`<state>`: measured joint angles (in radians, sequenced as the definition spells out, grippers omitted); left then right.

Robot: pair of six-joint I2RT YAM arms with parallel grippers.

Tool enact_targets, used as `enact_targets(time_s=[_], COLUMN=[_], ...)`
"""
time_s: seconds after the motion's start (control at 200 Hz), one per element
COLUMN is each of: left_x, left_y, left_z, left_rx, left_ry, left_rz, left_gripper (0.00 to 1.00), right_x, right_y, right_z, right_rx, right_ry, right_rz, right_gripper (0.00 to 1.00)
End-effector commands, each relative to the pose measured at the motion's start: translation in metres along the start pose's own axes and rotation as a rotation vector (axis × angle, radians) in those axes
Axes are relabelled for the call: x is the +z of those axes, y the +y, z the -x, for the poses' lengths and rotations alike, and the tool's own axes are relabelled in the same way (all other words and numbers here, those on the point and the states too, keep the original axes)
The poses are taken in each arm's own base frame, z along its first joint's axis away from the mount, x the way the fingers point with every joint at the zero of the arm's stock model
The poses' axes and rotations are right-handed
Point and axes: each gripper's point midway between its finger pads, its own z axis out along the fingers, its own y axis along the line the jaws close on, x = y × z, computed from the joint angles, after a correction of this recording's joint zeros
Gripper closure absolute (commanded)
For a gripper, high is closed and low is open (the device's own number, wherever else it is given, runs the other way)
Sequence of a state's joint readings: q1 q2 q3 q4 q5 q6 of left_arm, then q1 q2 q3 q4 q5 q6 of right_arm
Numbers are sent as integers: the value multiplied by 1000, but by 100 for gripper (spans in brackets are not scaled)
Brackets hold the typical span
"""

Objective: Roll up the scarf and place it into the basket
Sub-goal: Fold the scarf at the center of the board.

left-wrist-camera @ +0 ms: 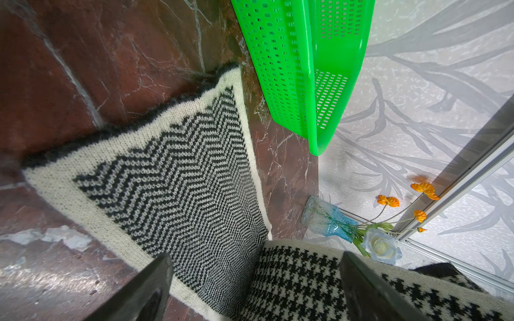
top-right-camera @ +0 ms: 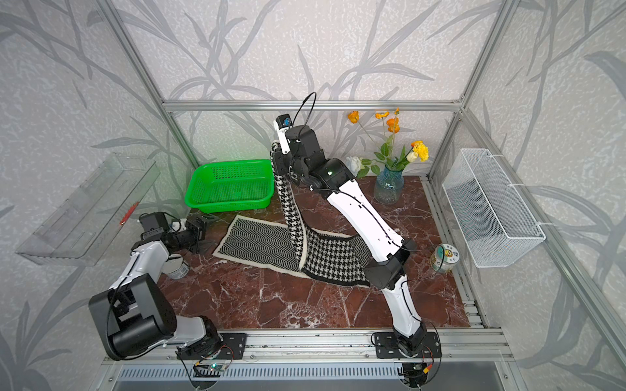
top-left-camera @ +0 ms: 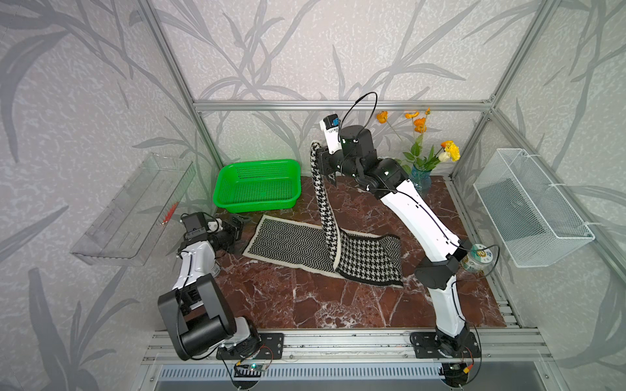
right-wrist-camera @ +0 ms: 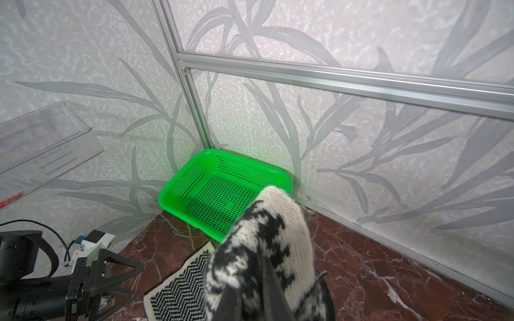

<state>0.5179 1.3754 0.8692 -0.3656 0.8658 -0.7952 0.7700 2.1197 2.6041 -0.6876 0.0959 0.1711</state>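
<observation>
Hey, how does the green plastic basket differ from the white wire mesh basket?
The bright green perforated plastic basket stands on the marble tabletop at the back left; the white wire-mesh basket hangs on the right side frame, off the table. The green one is shallow with a flared rim; the white one is deeper and narrower. Both are rectangular, open-topped and hold nothing.

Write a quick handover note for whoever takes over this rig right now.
Right gripper: shut on one end of the scarf, held high; a strip hangs down to the rest, which lies flat on the table.
Left gripper: open, empty, low beside the scarf's other end.
Basket: empty, back left corner of the table.
Done: one end picked up; no roll yet.
Left: roll the scarf and put it in the basket.
</observation>
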Motion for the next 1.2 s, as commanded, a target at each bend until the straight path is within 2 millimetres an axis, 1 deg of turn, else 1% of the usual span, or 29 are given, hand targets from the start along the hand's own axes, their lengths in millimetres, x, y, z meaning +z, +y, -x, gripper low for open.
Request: enact_targets(time_s=[0.0,0.09,0.195,0.275,0.35,0.45,0.605,0.725,0.78,0.95,1.195], left_x=[-5,-4,-4,-5,-5,-5,-4,-4,-4,-4,-7], left_y=[-11,-11,-12,-13,-13,-12,-12,-12,-12,-13,-16], left_z=[0,0,0,0,-1,-1,-2,-2,-2,-2,-4], left_rx=[41,34,35,38,39,39,41,43,43,44,50], left_ry=[-9,-3,-5,-9,-8,-7,-3,-2,-3,-2,-10], left_rz=[-22,-25,-28,-29,-29,-30,-28,-28,-28,-30,-36], left_gripper=[7,7,7,7,7,7,7,7,7,7,7], right_x=[-16,-31,-45,-47,-42,-27,7,31,39,59,82], right_y=[4,2,-1,-7,-10,-10,-8,0,7,39,80], right_z=[27,42,52,53,47,28,-10,-36,-47,-82,-132], right_rx=[9,-11,-36,-40,-26,-18,24,78,104,128,262], right_ry=[-73,-102,-126,-128,-109,-61,17,64,84,137,200], right_rz=[21,8,-9,-26,-22,-13,11,54,81,149,263], right_gripper=[87,87,85,85,85,85,86,88,89,89,90])
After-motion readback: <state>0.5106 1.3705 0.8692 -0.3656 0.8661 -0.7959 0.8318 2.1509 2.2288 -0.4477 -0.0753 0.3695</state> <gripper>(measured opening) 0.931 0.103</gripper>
